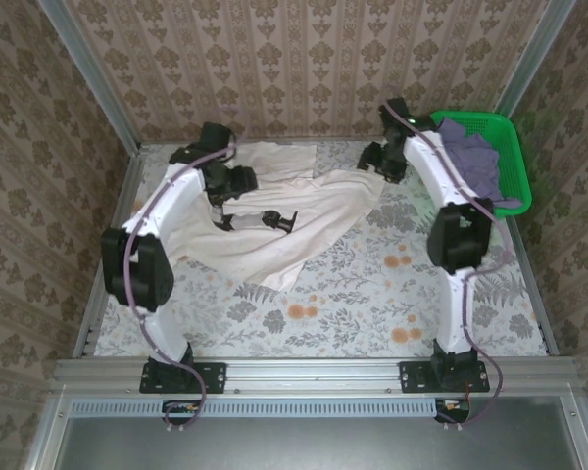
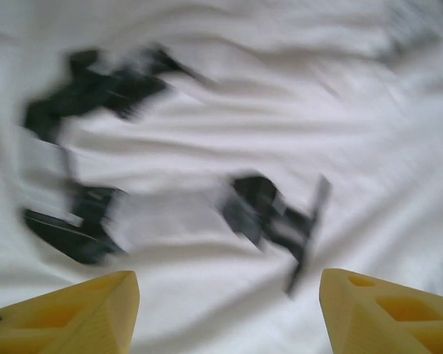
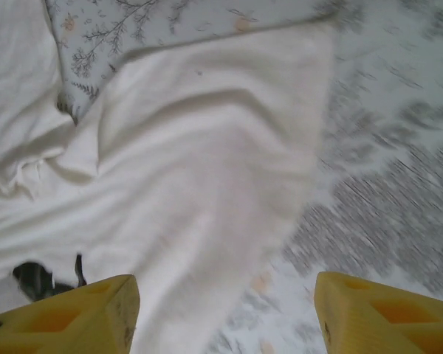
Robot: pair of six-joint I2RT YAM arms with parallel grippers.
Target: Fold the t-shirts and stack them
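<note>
Cream-white t-shirt (image 1: pixel 274 230): seen rumpled and unfolded on the floral table (image 1: pixel 392 294), left of centre, with a black chest print (image 2: pixel 262 203) facing up.
Lavender t-shirt (image 1: pixel 467 157): seen bunched inside the green mesh basket (image 1: pixel 514 147) at the table's far right corner, well apart from the cream one.
Count: two t-shirts, one basket and two grippers are pictured.
Left gripper (image 1: pixel 237 181): held over the chest print, which is blurred in the wrist view; its yellow fingers (image 2: pixel 81 310) are spread wide, with nothing pinched between them.
Right gripper (image 1: pixel 380 159): held above the cream shirt's far right edge, near the basket; its fingers (image 3: pixel 384 310) are spread wide, with bare cloth and table seen between them.
</note>
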